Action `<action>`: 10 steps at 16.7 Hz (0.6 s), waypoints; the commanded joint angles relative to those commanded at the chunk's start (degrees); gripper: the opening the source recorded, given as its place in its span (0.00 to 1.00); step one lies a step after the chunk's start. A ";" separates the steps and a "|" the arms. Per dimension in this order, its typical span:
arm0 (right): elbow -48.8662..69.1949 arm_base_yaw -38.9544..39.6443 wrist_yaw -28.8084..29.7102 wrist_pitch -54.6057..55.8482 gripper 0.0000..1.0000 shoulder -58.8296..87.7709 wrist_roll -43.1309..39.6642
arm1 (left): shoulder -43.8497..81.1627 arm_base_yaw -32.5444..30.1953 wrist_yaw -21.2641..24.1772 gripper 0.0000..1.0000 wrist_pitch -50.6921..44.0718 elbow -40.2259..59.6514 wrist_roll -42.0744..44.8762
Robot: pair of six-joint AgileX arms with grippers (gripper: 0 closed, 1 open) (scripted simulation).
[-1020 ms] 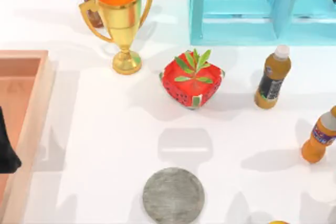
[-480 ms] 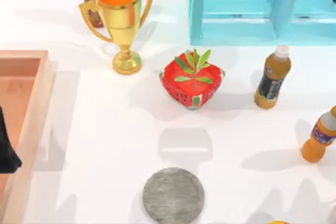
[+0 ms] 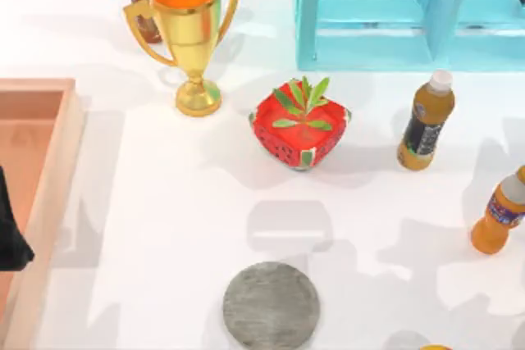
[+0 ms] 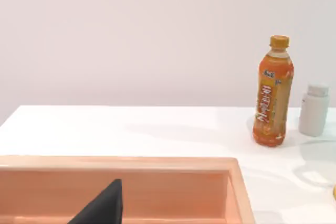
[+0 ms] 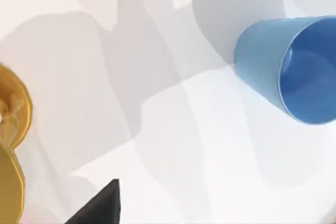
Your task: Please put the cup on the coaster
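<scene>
Progress: pretty much nothing was done yet, as far as I could judge. The coaster (image 3: 271, 305) sat bare, nothing on it.
Cup: the cup (image 5: 286, 69) was standing on the white table (image 3: 164, 227) under the right wrist camera, open mouth up, apart from the coaster. How far from the coaster, I couldn't tell.
What was left: basically all of it, I'd say: grab the cup, carry it over, set it down on the coaster.
Right gripper: a dark fingertip (image 5: 97, 205) poked into the right wrist view, not touching the cup. Fingers apart or together? Couldn't tell.
Left gripper: parked over the peach tray (image 3: 37, 202), well left of the coaster, one dark bit of it (image 3: 10, 235) at the edge. Finger state there, couldn't tell either.
Around the coaster: watermelon pot (image 3: 299, 125) with a little plant stood straight behind it; gold trophy (image 3: 189, 30) further back and left; teal shelf (image 3: 410, 10) back right.
Bottles: a dark-label one (image 3: 425, 120) and an orange one (image 3: 499, 212) off to the coaster's right, both well apart from it.
In the way: the patch right around the coaster looked free, so I'd guess an easy drop. A gold thing (image 5: 10, 145) lay near the cup, might want care on the pickup.
</scene>
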 joint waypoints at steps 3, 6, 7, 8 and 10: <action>11.08 -1.15 0.26 -8.55 1.00 12.65 -11.67 | 0.00 0.00 0.00 1.00 0.00 0.00 0.00; 20.37 -2.13 0.32 -14.84 1.00 21.87 -20.96 | 0.00 0.00 0.00 1.00 0.00 0.00 0.00; 22.74 -2.38 0.26 -16.26 1.00 23.98 -23.17 | 0.00 0.00 0.00 1.00 0.00 0.00 0.00; 24.65 -2.58 0.16 -17.32 1.00 25.59 -24.91 | 0.00 0.00 0.00 1.00 0.00 0.00 0.00; 27.11 -2.84 -0.06 -18.42 1.00 27.52 -27.09 | 0.00 0.00 0.00 1.00 0.00 0.00 0.00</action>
